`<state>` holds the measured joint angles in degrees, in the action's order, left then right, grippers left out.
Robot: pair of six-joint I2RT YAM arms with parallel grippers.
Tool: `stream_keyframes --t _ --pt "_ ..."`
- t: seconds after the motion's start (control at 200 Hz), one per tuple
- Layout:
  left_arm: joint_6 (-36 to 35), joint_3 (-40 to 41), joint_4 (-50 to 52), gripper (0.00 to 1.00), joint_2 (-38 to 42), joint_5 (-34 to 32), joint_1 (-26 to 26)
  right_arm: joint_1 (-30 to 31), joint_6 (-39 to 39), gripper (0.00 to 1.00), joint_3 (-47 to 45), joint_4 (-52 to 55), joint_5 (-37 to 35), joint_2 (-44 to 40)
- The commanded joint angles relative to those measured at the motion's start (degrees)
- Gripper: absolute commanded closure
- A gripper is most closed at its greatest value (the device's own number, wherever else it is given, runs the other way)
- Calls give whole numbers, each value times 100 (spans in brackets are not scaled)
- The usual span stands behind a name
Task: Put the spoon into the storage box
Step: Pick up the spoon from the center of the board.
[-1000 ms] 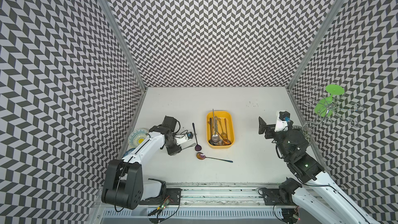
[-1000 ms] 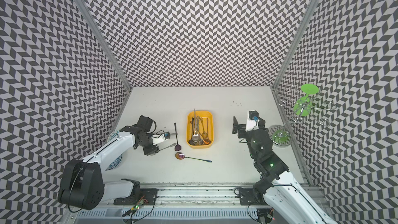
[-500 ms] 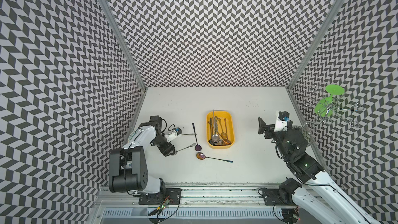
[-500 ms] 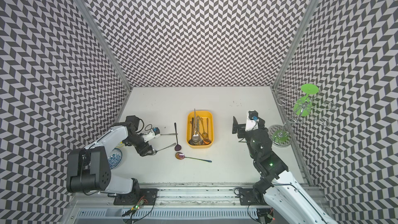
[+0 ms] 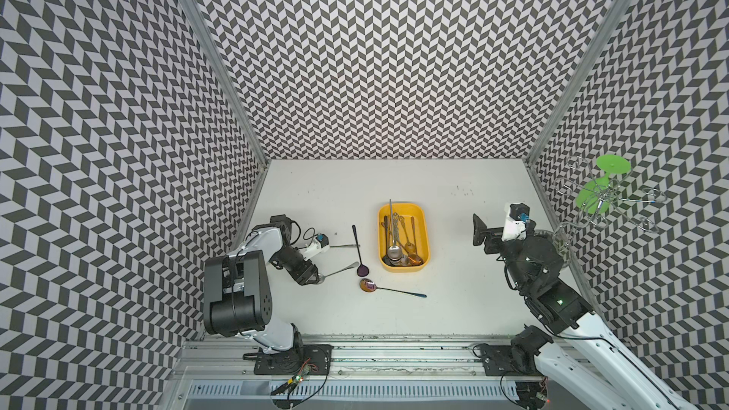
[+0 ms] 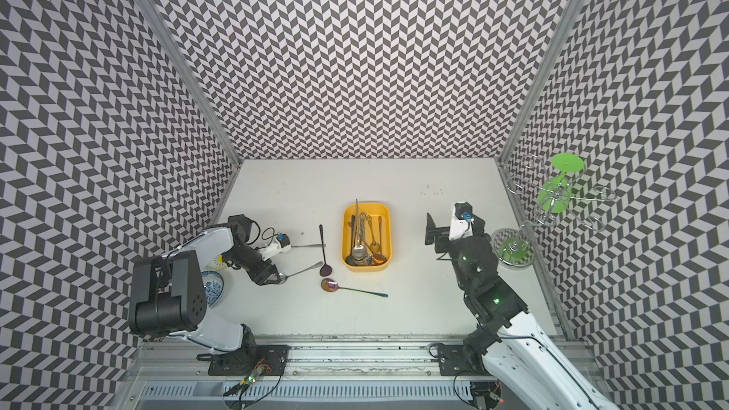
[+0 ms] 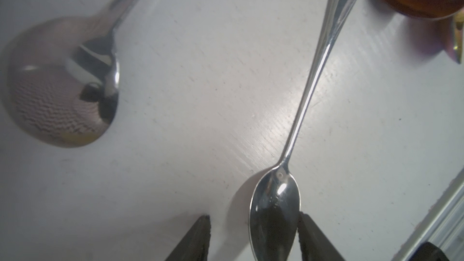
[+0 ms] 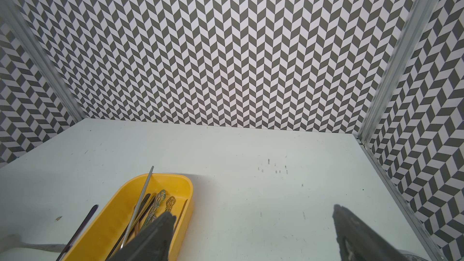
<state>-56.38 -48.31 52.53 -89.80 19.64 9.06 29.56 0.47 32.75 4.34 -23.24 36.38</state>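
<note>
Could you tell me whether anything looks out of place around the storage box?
One long silver handle juts over the far rim of the yellow storage box, while the other utensils lie inside it. Nothing looks spilled or damaged.

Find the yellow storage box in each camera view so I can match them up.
In both top views: the storage box lies mid-table, between the two arms.
Left wrist: not in it.
Right wrist: lower left part of the picture, cut off by the bottom edge.
Shared landmark: the long silver handle poking out over the box's far rim.
</note>
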Motion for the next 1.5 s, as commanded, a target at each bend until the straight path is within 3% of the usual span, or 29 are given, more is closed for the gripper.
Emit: stream_keyframes --t 0.0,0.29,0.866,1.057,1.492 --pt "-54 304 -116 48 -86 -81 24 42 32 0 -1 -201 -4 -9" --pt "27 408 -237 70 -11 -217 27 48 23 0 -17 -199 -120 -40" --pt "-113 942 -367 80 865 -271 21 41 11 0 -3 -215 -49 15" --pt "-73 844 -326 100 972 -153 24 41 16 0 -8 -199 -143 17" --pt "-269 -78 263 100 1285 469 106 43 39 0 21 -184 -64 42"
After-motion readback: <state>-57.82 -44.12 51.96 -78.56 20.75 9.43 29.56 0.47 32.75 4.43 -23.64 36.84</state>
